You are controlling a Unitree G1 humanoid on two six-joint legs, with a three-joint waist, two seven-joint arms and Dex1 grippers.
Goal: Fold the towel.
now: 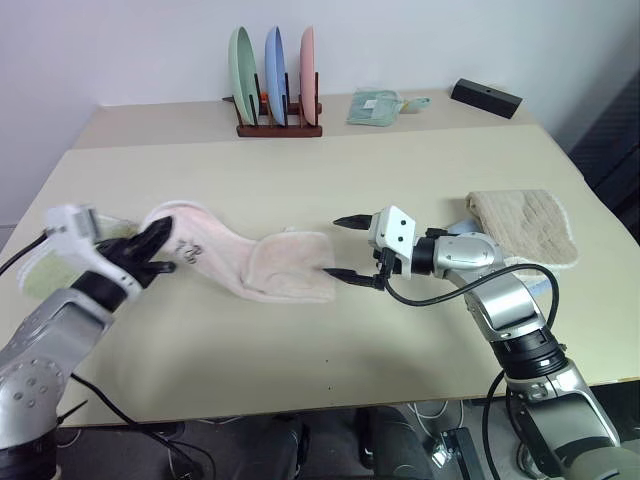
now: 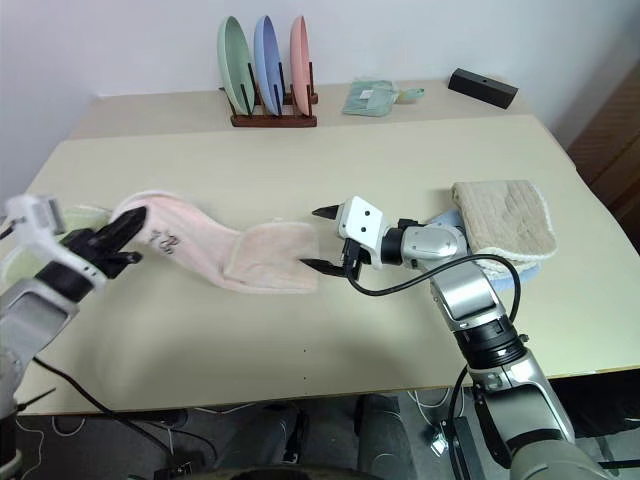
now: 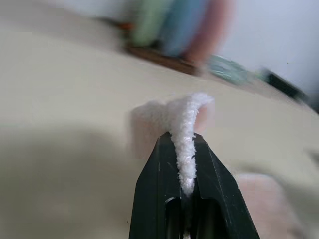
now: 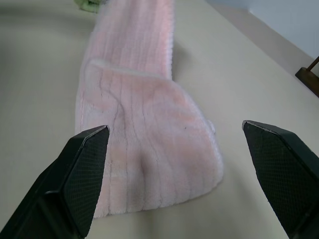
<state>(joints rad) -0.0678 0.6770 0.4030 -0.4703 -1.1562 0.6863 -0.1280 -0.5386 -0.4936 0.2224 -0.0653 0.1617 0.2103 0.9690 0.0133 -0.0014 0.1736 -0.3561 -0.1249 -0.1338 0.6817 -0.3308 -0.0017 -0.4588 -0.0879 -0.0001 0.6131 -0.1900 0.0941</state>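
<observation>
Left wrist view: left tool (image 3: 185, 164) pinches the towel (image 1: 270, 262) edge; right tool (image 1: 347, 247), wide, out of view at the other end.

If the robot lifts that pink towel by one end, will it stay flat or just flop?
Likely flop: the towel already sags in a limp band from the left gripper, which pinches its edge. It looks light, since a thin pinch carries it. The fuzzy terry probably grips rather than slips.
</observation>
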